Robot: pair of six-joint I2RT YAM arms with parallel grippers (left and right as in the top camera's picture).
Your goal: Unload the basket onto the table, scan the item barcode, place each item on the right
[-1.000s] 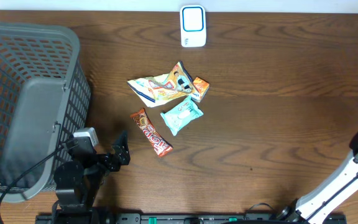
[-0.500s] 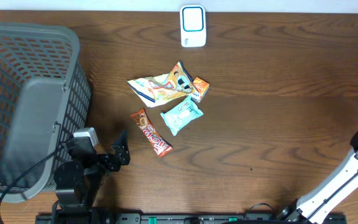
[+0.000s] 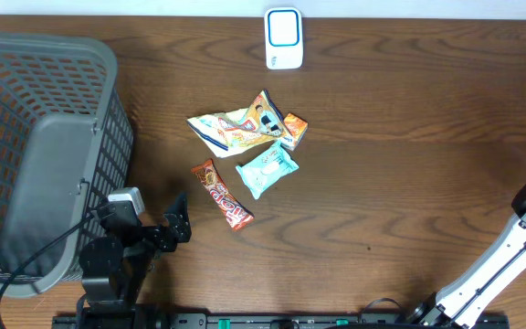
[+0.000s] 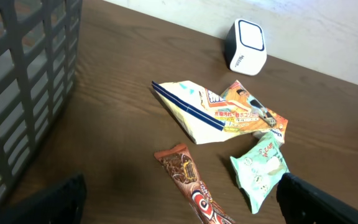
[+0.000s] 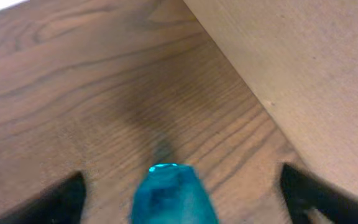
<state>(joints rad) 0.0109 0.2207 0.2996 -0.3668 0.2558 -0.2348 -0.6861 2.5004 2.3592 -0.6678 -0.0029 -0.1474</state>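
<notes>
Near the right edge of the table [image 3: 409,183], the right tool [image 5: 180,179] is standing released astride a teal object [image 5: 173,198]; the left tool [image 4: 180,186] is hanging released to the left of the snack packets [image 4: 219,112].

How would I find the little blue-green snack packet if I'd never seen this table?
Start at the big grey basket on the left of the table and look right to the cluster of snacks in the middle. The packet lies at its lower right in the overhead view, below the large yellow-white bag and right of the long red-brown bar. It is the only blue-green one.
</notes>
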